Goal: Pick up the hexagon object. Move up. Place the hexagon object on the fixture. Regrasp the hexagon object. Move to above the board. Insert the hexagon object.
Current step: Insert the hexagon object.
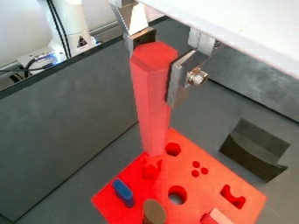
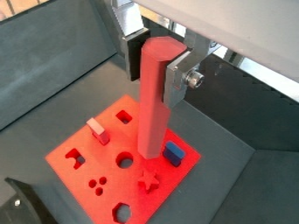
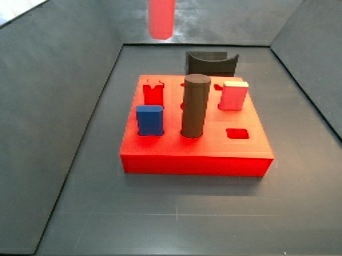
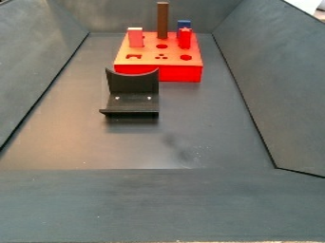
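My gripper (image 1: 156,66) is shut on the top end of the hexagon object (image 1: 149,114), a long red faceted bar that hangs upright between the silver fingers, as both wrist views show (image 2: 155,122). Its lower end hangs above the red board (image 1: 216,175), over the holes near the blue block (image 2: 174,153). In a side view only the bar's lower end (image 3: 160,18) shows, high above the board's far left part (image 3: 201,150); the gripper is out of that view. The dark fixture (image 4: 131,90) stands empty on the floor beside the board (image 4: 172,68).
On the board stand a dark cylinder (image 3: 195,105), a blue block (image 3: 150,119), a pale red block (image 3: 233,95) and a short red notched peg (image 3: 152,92), with a small recessed hole (image 3: 238,133). Grey sloping walls (image 3: 67,90) enclose the floor.
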{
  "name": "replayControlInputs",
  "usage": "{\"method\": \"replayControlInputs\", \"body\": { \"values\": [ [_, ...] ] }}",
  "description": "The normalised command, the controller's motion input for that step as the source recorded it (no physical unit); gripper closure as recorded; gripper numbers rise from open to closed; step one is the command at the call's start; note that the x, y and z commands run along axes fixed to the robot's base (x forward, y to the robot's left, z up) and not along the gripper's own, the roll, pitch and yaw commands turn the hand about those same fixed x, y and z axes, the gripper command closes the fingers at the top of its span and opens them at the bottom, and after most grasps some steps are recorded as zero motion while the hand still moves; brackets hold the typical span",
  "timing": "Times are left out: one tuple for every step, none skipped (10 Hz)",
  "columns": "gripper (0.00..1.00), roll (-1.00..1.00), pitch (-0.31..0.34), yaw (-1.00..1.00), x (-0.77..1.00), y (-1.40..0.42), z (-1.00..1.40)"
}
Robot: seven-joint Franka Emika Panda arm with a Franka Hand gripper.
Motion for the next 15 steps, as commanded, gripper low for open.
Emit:
{"method": "replayControlInputs", "body": {
  "values": [
    [1.0, -0.2, 0.111, 0.15, -0.16, 0.9, -0.36],
    [1.0, -0.23, 0.044, 0.1, -0.13, 0.89, -0.18],
    [1.0, -0.31, 0.009, 0.05, -0.07, 0.86, -0.15],
    [1.0, -0.34, 0.0, 0.04, -0.05, 0.86, -0.17],
    [1.0, -0.44, 0.0, 0.03, 0.0, 0.82, -0.26],
    [1.0, -0.42, 0.0, 0.0, 0.0, 0.66, -0.37],
    [1.0, -0.28, -0.023, -0.63, -0.17, 0.02, -0.51],
    [1.0, -0.25, -0.003, -0.79, -0.11, 0.0, -0.53],
    [1.0, -0.24, -0.014, -0.81, -0.1, 0.0, -0.51],
    [1.0, -0.13, 0.031, -0.59, -0.07, 0.0, -0.47],
    [1.0, 0.02, 0.061, -0.19, -0.12, 0.0, -0.39],
    [1.0, -0.05, -0.05, -0.47, 0.0, 0.02, -0.21],
    [1.0, -0.14, -0.167, -0.85, 0.15, 0.0, -0.03],
    [1.0, -0.23, -0.343, -0.67, 0.22, 0.12, 0.0],
    [1.0, -0.26, -0.367, -0.59, 0.3, 0.19, -0.13]
  ]
}}
